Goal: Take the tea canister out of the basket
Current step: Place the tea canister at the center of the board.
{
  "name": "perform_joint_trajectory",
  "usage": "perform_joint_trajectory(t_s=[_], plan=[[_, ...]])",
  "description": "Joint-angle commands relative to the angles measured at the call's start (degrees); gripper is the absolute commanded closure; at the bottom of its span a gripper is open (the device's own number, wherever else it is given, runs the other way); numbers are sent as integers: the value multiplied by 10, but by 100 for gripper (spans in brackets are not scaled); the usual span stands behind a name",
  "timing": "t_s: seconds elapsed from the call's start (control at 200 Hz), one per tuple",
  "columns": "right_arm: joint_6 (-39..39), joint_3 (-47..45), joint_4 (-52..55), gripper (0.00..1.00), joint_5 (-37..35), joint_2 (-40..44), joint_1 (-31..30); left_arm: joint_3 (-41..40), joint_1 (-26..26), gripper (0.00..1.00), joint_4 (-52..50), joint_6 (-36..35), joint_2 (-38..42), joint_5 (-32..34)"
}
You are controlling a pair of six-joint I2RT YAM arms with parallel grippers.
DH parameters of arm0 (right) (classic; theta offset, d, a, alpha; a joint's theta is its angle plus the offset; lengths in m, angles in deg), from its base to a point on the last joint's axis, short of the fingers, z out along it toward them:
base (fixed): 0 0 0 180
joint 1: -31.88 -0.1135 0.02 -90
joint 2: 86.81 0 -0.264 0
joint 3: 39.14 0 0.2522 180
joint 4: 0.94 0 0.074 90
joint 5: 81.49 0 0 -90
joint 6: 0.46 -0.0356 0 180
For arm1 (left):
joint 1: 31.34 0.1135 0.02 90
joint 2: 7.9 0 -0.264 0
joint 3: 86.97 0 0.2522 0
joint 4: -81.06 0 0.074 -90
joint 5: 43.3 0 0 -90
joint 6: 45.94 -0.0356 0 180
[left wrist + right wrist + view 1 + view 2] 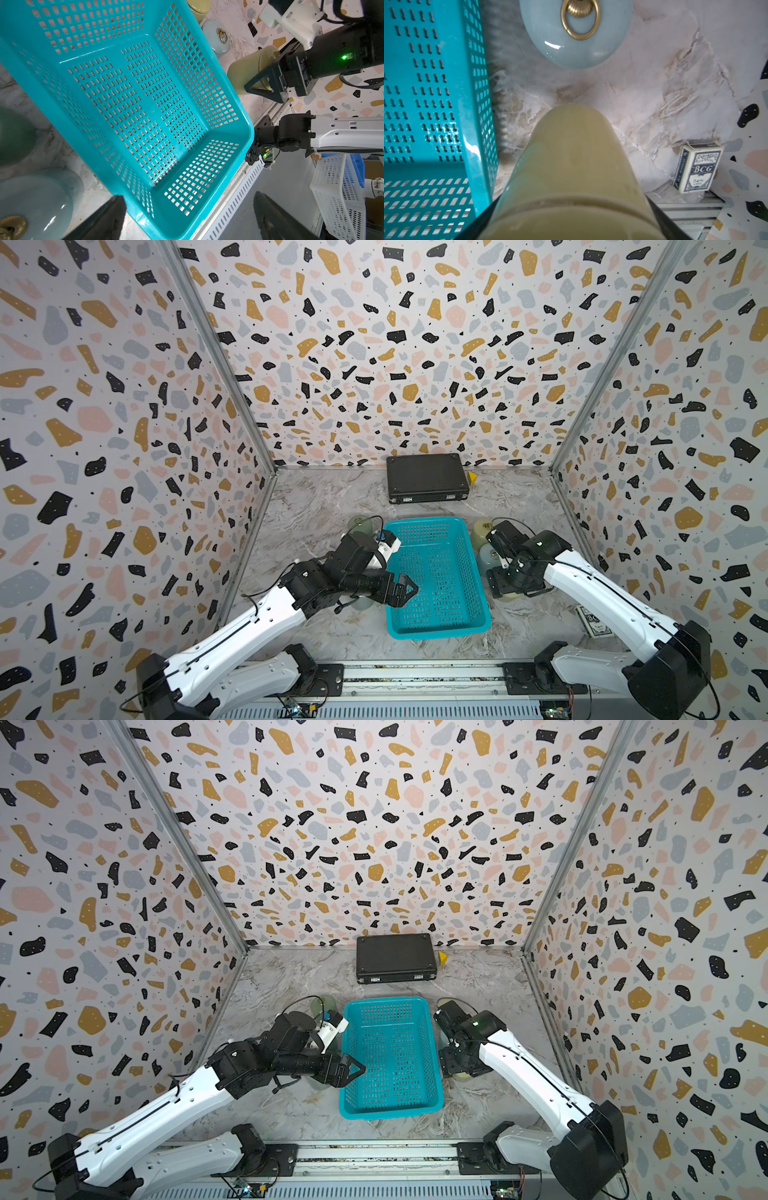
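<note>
The turquoise basket stands mid-table, and nothing lies on its mesh floor. My right gripper is shut on an olive-yellow tea canister, its black fingers on either side near the lid seam. That canister is tilted and sits outside the basket, just past the right wall. My left gripper hangs open over the basket's left rim, with nothing between its fingers.
More canisters stand round the basket: a pale blue one with a brass ring, a yellow one, a green one and a pale one under my left arm. A black case lies at the back. A card pack lies front right.
</note>
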Motion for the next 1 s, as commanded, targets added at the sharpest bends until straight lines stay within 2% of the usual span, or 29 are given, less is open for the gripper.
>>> perform_joint_trajectory(t_s=[0.0, 0.451, 0.996], plan=[[10, -3, -50, 25, 14, -7, 7, 22, -4, 0, 14, -1, 1, 0], [21, -48, -112, 24, 50, -63, 30, 24, -5, 0, 2, -2, 7, 10], [19, -94, -144, 22, 66, -84, 42, 18, -4, 0, 1, 2, 14, 12]])
